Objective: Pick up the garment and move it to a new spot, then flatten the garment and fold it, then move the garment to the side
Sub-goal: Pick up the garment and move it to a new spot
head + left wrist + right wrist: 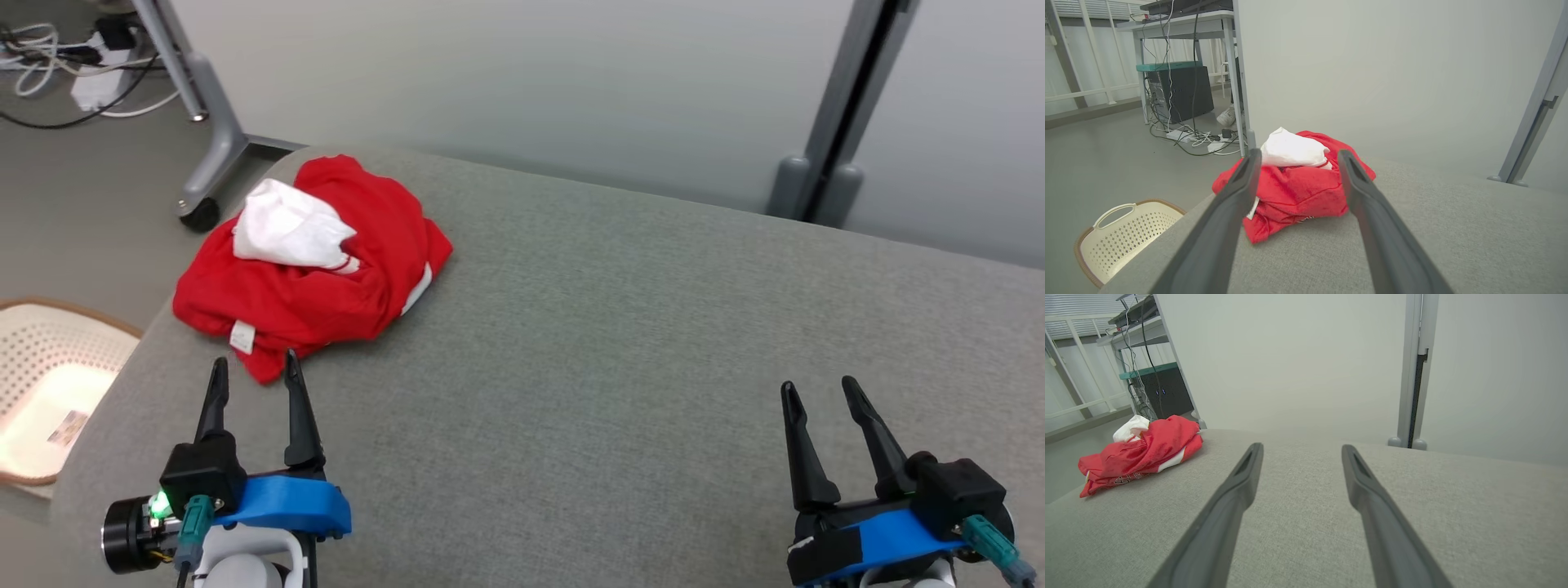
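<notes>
At the far left corner of the grey fabric-covered table (612, 327), the crumpled red-and-white shirt (326, 269) lies close to the edge, with a pale laundry basket (49, 359) on the floor below. As I judge it, a shallow pinch could catch only one loose layer, or nudge the heap over the edge. The left hand (255, 361) is spread wide and empty, fingertips just beside the shirt's near hem. The right hand (818, 385) is equally spread and empty, over bare table well apart from the shirt.
</notes>
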